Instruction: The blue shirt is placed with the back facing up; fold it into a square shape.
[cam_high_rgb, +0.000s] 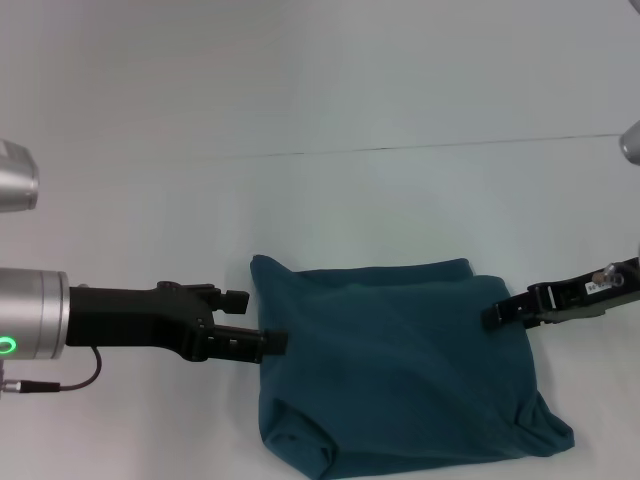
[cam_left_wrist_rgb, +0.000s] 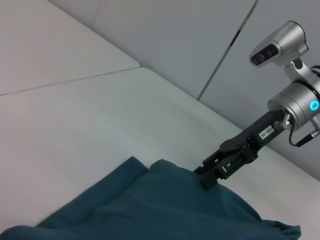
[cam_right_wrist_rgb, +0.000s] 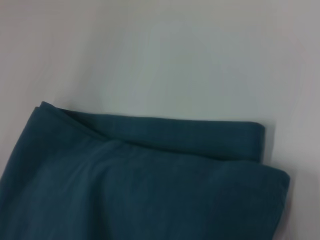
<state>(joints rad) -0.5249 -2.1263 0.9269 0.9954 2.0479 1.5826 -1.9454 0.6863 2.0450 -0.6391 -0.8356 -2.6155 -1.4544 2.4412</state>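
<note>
The blue shirt lies folded into a rough rectangle on the white table, plain side up, with bunched corners at its near edge. My left gripper is open at the shirt's left edge, its lower finger above the cloth. At the shirt's right edge my right gripper has its tip against the fabric. The left wrist view shows the shirt with the right gripper resting on its far edge. Layered folds of the shirt and the bare table appear in the right wrist view.
The white table carries a thin seam line running across behind the shirt. The robot's right wrist camera and right arm show beyond the shirt in the left wrist view.
</note>
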